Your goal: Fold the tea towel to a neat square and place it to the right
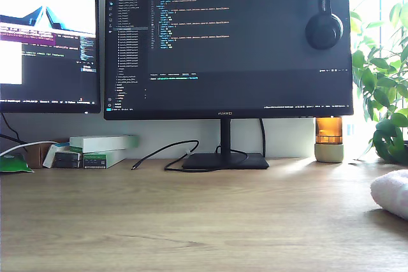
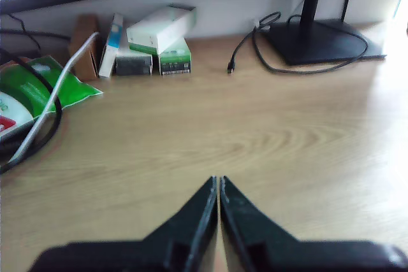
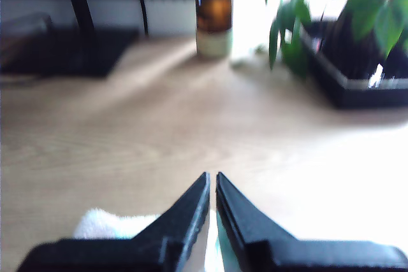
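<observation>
Right under your second gripper [image 3: 212,179] sits the tea towel [image 3: 111,223], a fluffy pale lump that peeks out beside and below the dark fingers [image 3: 191,205]. Those fingers are almost shut, with only a thin gap, and you have nothing in them. Your first gripper [image 2: 218,183] has its fingers pressed together too, and it also holds nothing; only bare wood lies in front of it.

Seen from the exterior view, the tea towel [image 1: 391,192] lies at the right edge of the worktop [image 1: 191,221], and part of it runs out of the picture. It looks bunched or folded thick, but you cannot tell which. It looks almost white in the bright light.

The cloth should be light, soft and floppy. It will sag and bend when you lift it, and it will not break. It is fuzzy, so it should not slip much. Take hold at an edge or a corner, not the fat middle.

The worktop is smooth pale wood with lots of bare room to spread the cloth.

Farther back are some small boxes [image 2: 159,46], a green bag [image 2: 38,87], a black cable [image 1: 166,154] and the monitor stand [image 1: 224,159]. A little amber lamp [image 1: 329,138] and a leafy plant [image 1: 382,87] stand near the tea towel's side, so keep clear of them.
</observation>
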Controlling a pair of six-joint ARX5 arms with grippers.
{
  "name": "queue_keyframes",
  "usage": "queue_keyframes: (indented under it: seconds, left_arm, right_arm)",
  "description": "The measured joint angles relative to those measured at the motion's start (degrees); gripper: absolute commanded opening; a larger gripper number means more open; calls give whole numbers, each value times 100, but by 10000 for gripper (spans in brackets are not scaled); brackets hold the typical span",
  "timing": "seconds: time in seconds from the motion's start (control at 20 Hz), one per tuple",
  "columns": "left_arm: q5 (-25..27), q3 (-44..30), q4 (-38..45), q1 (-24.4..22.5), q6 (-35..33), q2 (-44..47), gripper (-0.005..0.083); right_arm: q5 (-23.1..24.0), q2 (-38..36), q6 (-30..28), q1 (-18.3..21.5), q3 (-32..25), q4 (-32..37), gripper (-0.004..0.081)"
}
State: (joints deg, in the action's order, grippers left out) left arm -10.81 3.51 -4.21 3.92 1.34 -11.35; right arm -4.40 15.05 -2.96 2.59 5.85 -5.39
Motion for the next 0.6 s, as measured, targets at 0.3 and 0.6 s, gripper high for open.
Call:
queue_keyframes:
  seconds: [0.3,0.6]
  left_arm:
    - [0,4,-634,0,0,1043,-19]
    - [-17,4,-1495,0,11,1154,-19]
  right_arm:
    - [-109,-1290,-9,0,-275,-474,22]
    - [-109,-1397,-9,0,-275,-1034,22]
